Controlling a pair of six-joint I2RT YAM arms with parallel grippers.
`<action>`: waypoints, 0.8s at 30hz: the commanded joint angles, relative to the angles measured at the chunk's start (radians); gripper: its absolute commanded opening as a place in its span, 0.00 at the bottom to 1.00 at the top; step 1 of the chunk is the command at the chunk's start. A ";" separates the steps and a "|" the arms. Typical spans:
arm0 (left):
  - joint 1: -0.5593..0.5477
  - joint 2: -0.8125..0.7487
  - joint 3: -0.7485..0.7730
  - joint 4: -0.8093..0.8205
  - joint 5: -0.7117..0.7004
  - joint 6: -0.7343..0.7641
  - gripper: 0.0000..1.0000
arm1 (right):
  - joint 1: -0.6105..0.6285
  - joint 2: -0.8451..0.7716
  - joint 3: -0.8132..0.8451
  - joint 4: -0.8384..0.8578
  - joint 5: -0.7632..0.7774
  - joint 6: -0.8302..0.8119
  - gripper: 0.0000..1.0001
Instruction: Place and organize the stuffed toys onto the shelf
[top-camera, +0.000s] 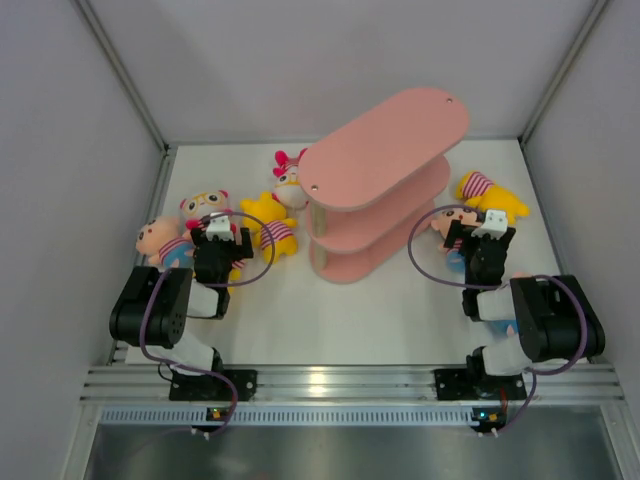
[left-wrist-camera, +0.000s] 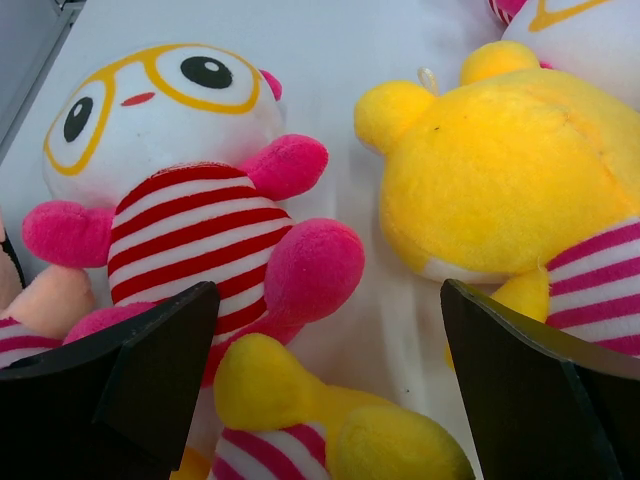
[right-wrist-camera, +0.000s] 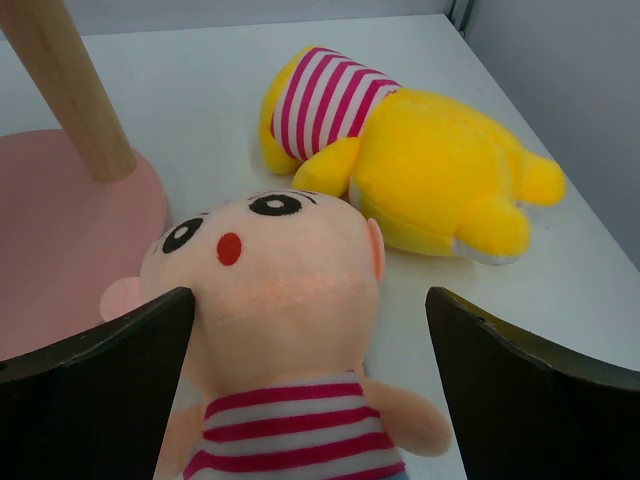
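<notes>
The pink three-tier shelf (top-camera: 385, 170) stands mid-table with bare boards. My left gripper (top-camera: 220, 245) is open above a cluster of toys. In the left wrist view its fingers (left-wrist-camera: 150, 370) straddle a small yellow toy in a striped shirt (left-wrist-camera: 330, 420), without touching it. A white-faced toy with yellow glasses and pink limbs (left-wrist-camera: 170, 160) and a bigger yellow toy (left-wrist-camera: 500, 170) lie beyond. My right gripper (top-camera: 482, 245) is open around a peach-skinned doll (right-wrist-camera: 280, 290) in a striped shirt. A yellow toy (right-wrist-camera: 430, 170) lies face-down beyond it.
A peach doll (top-camera: 160, 240) lies at the far left. A white toy with yellow glasses lies by the shelf's left end. The shelf's base (right-wrist-camera: 60, 230) and wooden post (right-wrist-camera: 70, 90) are just left of the right gripper. Grey walls enclose the table.
</notes>
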 joint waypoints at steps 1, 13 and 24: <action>0.009 0.003 0.021 0.020 -0.004 -0.018 0.99 | 0.009 -0.017 0.025 0.013 0.016 0.008 0.99; 0.021 -0.224 0.223 -0.490 0.128 0.040 0.99 | -0.004 -0.618 0.397 -1.209 0.088 0.394 0.99; 0.021 -0.428 0.682 -1.593 0.152 0.226 0.97 | -0.117 -0.549 0.330 -1.457 -0.256 0.669 0.99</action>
